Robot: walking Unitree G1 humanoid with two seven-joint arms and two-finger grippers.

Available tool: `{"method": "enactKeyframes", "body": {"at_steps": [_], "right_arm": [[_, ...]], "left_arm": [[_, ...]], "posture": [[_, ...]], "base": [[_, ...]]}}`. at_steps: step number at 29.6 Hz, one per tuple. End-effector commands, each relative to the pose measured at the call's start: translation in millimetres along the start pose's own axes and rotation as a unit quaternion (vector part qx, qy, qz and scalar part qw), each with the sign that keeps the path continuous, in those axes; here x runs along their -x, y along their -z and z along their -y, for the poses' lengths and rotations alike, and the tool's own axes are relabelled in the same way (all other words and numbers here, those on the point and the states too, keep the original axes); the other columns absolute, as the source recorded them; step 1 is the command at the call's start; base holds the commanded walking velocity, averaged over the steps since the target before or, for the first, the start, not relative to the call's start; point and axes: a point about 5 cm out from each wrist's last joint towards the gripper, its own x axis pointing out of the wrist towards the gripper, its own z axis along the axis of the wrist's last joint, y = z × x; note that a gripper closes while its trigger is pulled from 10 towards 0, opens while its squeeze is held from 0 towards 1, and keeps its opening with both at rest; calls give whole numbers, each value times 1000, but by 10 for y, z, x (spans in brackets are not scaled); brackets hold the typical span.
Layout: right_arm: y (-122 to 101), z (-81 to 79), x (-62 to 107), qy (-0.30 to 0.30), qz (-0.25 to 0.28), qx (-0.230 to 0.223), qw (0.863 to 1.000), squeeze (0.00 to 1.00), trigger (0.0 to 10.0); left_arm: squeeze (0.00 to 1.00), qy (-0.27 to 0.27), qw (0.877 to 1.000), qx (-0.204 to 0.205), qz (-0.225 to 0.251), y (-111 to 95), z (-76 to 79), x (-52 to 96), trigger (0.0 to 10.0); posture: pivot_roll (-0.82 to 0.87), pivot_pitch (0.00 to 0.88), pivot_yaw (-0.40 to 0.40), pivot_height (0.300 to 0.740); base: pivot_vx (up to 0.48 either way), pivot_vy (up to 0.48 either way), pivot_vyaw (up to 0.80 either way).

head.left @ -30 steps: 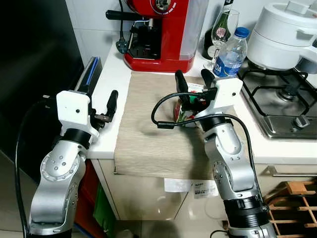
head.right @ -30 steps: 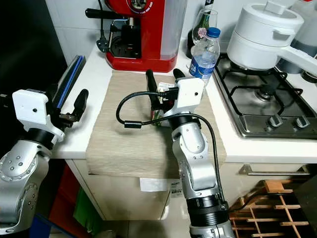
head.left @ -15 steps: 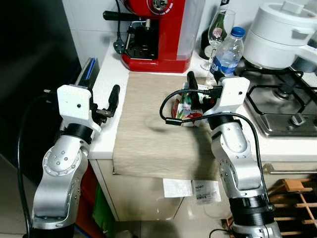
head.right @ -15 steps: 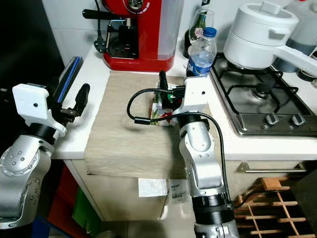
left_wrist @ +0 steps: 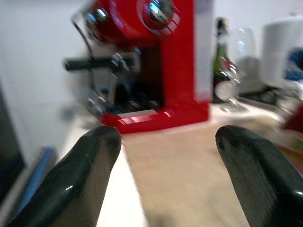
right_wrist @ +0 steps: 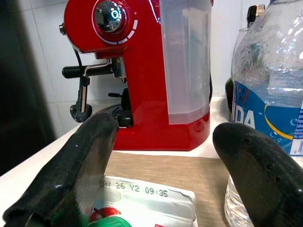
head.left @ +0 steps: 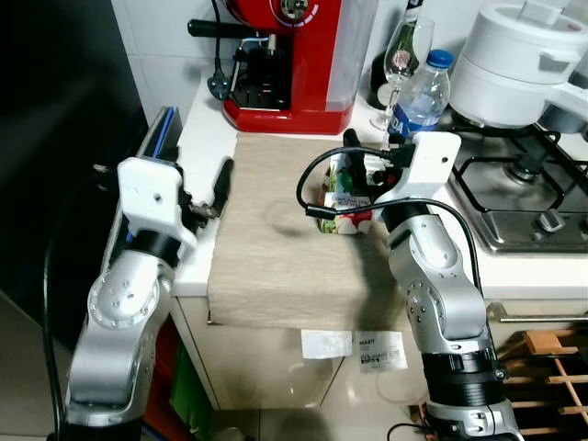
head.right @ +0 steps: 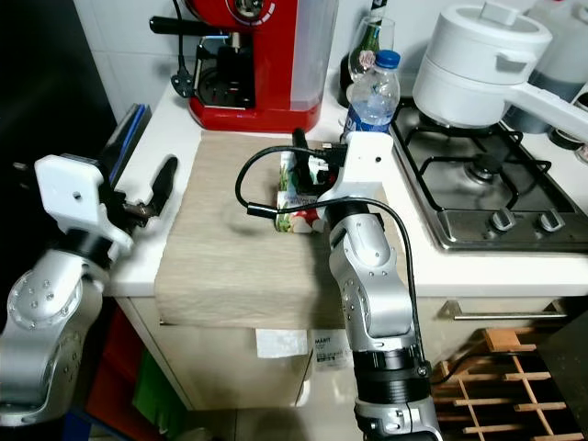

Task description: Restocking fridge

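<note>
I see a small white drink carton [head.left: 348,194] with red and green fruit print, a green screw cap and a stamped date line reading "26 Y2 09:35" on its top seam. It stands on the beige woven mat [head.left: 276,243], in front of the red espresso machine [head.left: 294,60] and just beside the clear plastic water bottle with a blue cap and label [head.left: 422,92].

The carton's lower body is cut off in my right wrist view, and from the head camera the arm's black cable [head.left: 317,179] and the wrist housing cover part of it. My left wrist view is blurred; I can only make out the espresso machine, a dark bottle [left_wrist: 220,61] and a wine glass [left_wrist: 235,75] beyond it.

My right gripper [right_wrist: 173,170] is spread wide, the left finger over the carton and the right one off to its right by the bottle, pads not visibly touching it. My left gripper [left_wrist: 165,156] hangs open over the white counter edge [head.left: 197,138], well apart from the carton.
</note>
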Motion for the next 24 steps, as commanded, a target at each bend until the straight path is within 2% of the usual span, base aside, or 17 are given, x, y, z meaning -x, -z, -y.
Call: {"method": "enactKeyframes", "body": {"at_steps": [1, 4, 10, 19, 24], "right_arm": [[-27, -13, -6, -9, -4, -3, 1000, 0, 10000], [-34, -15, 20, -20, -15, -3, 1000, 0, 10000], [-122, 30, 85, -32, -24, 7, 999, 0, 10000], [-241, 106, 144, -43, -26, 14, 999, 0, 10000], [-146, 81, 105, -53, -59, -26, 997, 0, 10000]], "left_arm": [[0, 29, 999, 2, 15, -47, 61, 18, 10000], [0, 92, 996, 14, 16, -18, 202, 69, 10000], [0, 120, 992, 36, 33, -56, 296, 11, 10000], [0, 110, 992, 43, 39, -48, 253, -39, 10000], [0, 116, 991, 49, 37, -31, 299, -77, 10000]], "posture": [[35, 1, -47, 740], [35, 7, -59, 740], [9, 7, -78, 740], [-8, 0, -74, 740], [-8, 0, -65, 740]], "base": [[0, 0, 0], [0, 0, 0], [0, 0, 0], [0, 0, 0], [0, 0, 0]]}}
